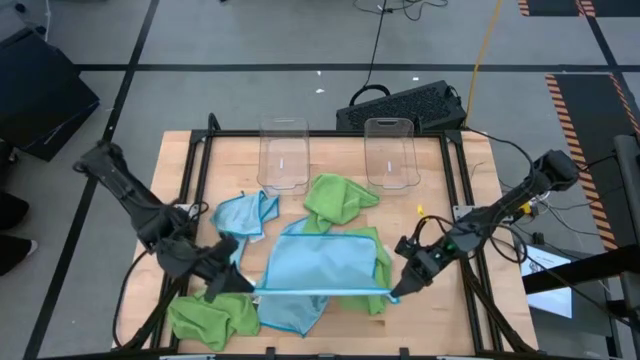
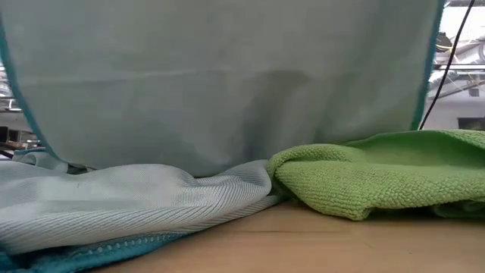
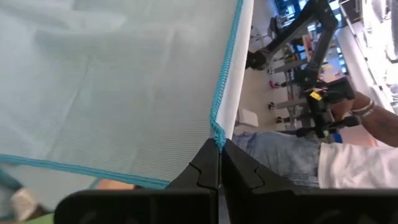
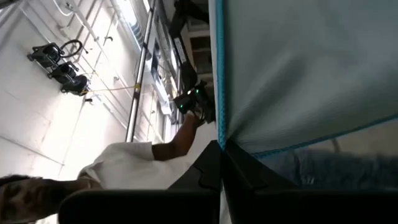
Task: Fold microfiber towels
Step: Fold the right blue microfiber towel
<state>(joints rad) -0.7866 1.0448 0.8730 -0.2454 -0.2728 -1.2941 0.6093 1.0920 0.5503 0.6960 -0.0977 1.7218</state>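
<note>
Two robot arms hold a light blue towel [image 1: 318, 268] stretched between them above the wooden table [image 1: 455, 170], its upper edge pulled into a taut line. The left gripper [image 1: 243, 284] is pinched tight on the corner at the table's seven o'clock side; the right gripper [image 1: 393, 294] is clamped just as tightly on the opposite corner toward five o'clock. From table height the cloth hangs like a curtain, its lower part trailing onto the wood.

A crumpled lime green towel [image 1: 338, 196] lies near the centre, toward twelve o'clock, just in front of two clear plastic bins [image 1: 284, 155] standing at the far edge. A bunched blue towel [image 1: 245, 214] sits at about ten o'clock, and another green towel [image 1: 212, 316] is heaped at seven o'clock near the front edge. More green cloth [image 1: 379, 262] shows under the held towel's right side.

Beyond the table, a person in a white shirt [image 3: 360, 165] is visible.
</note>
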